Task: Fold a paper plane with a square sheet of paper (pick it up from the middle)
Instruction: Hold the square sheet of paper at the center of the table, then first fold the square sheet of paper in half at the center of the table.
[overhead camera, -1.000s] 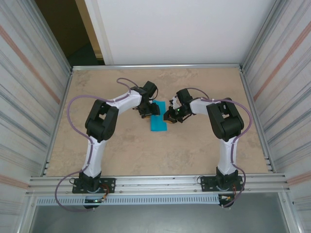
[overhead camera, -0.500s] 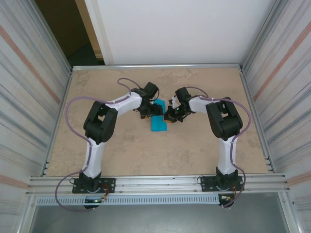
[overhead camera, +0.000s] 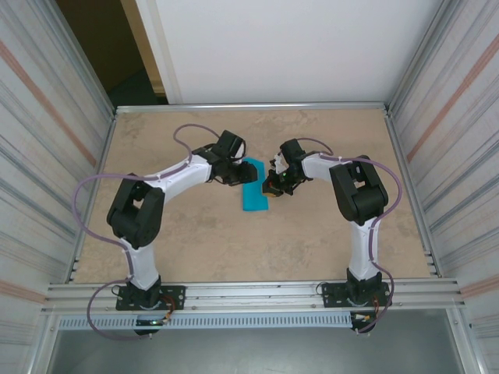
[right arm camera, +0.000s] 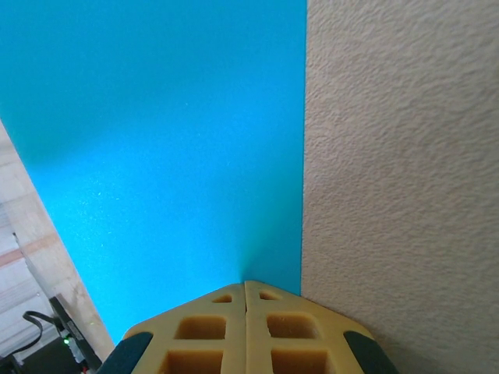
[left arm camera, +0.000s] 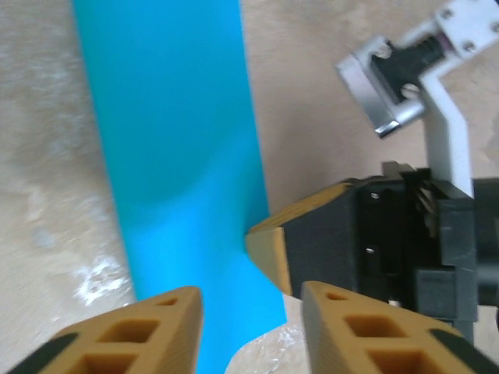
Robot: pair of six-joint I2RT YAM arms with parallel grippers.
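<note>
The square sheet of paper [overhead camera: 254,196] lies on the table folded into a narrow teal strip, running from far to near at mid-table. My left gripper [overhead camera: 237,174] hovers at the strip's far left end, jaws apart; in the left wrist view the paper [left arm camera: 171,156] runs away from my gripper [left arm camera: 251,331], whose open fingers straddle its near corner. My right gripper [overhead camera: 270,185] is shut, its tips pressed on the strip's right edge. The right wrist view has the closed tips [right arm camera: 245,286] resting on the paper [right arm camera: 156,140] just inside its straight edge. Those right fingertips [left arm camera: 269,249] also touch the strip in the left wrist view.
The beige tabletop [overhead camera: 195,241] is bounded by an aluminium rail [overhead camera: 249,290] at the near side and ribbed wall panels [overhead camera: 47,156] left and right. A white back wall [overhead camera: 281,47] stands behind. Both arms crowd the strip at mid-table.
The left arm's elbow has swung out to the left and its gripper has shifted slightly left and farther along the strip's far end. The right gripper has stayed pressed on the paper.
</note>
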